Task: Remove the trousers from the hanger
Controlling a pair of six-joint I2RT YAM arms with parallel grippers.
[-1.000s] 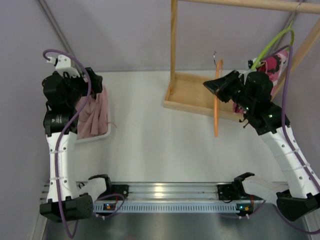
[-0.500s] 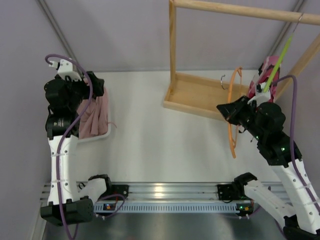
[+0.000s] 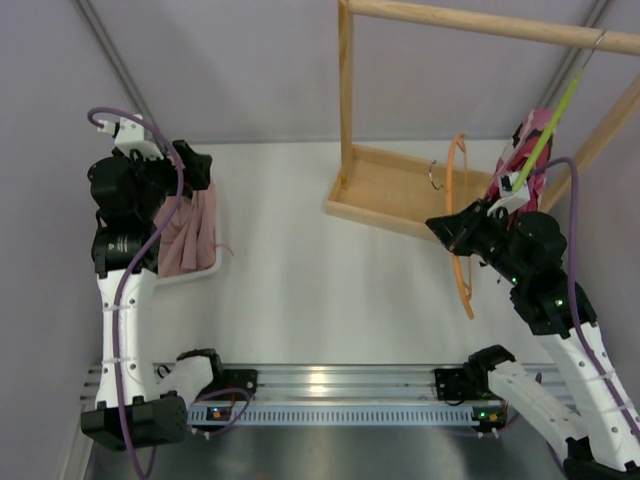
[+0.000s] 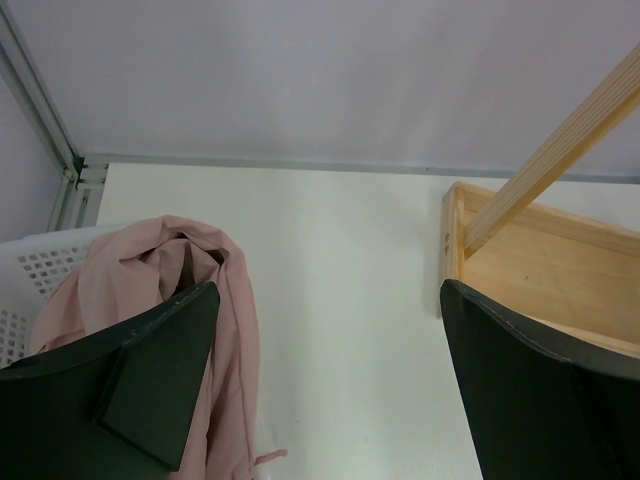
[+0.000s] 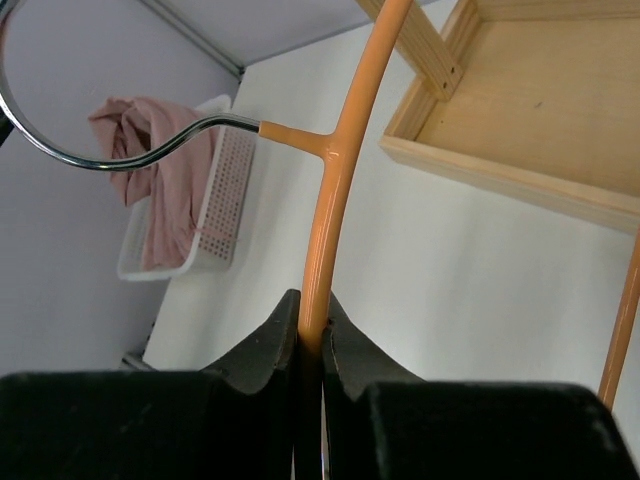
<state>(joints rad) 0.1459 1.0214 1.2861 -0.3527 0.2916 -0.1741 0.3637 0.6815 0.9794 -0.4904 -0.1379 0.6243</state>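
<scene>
As right gripper [image 5: 310, 325] pinches hanger [image 5: 345, 130], arm [image 3: 562, 335] held above table

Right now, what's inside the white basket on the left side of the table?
The pink trousers lie bunched in the white basket, with part of them draped over its rim. The fabric covers the basket's floor, so anything underneath cannot be seen.

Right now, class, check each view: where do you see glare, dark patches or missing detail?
Top view: bright glare on the metal rail, otherwise soft, even light. Left wrist view: the left fingers are dark with little detail, the trousers evenly lit. Right wrist view: the right fingers are nearly black, and a glossy shine runs along the hanger.
</scene>
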